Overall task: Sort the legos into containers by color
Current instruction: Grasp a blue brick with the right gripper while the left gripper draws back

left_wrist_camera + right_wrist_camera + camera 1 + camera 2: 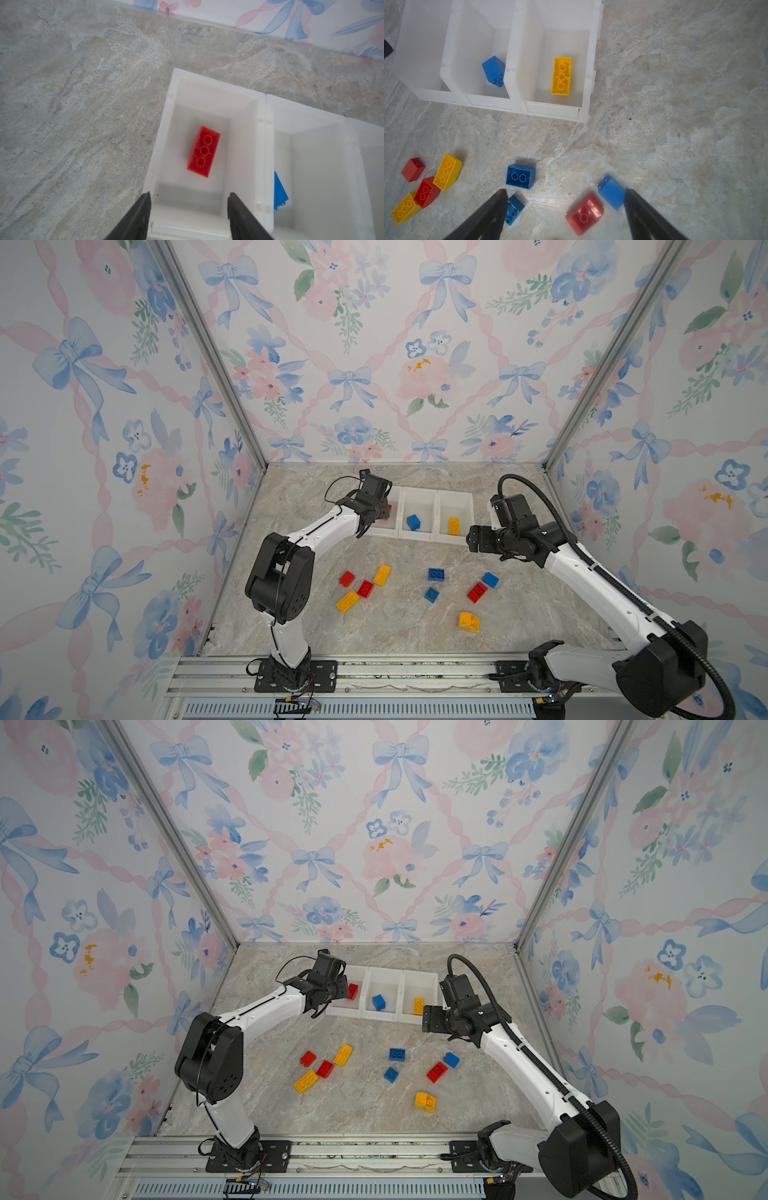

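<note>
Nine loose multicoloured plastic bricks (436,574) lay before the white plastic bin row (417,536), nearest the empty, wide-spread right gripper (565,190); left gripper (189,193) hovered parted over it.

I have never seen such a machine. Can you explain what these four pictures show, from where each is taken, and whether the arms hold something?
These are two robot arms, the left arm and the right arm, each ending in a two-fingered gripper. Two pictures look down on the whole table; the other two come from a camera on each wrist. Three joined white bins hold a red brick, a blue brick and a yellow brick. Nine loose bricks lie on the table. The left gripper hangs open above the red brick's bin; the right gripper is open. Neither holds anything.
</note>
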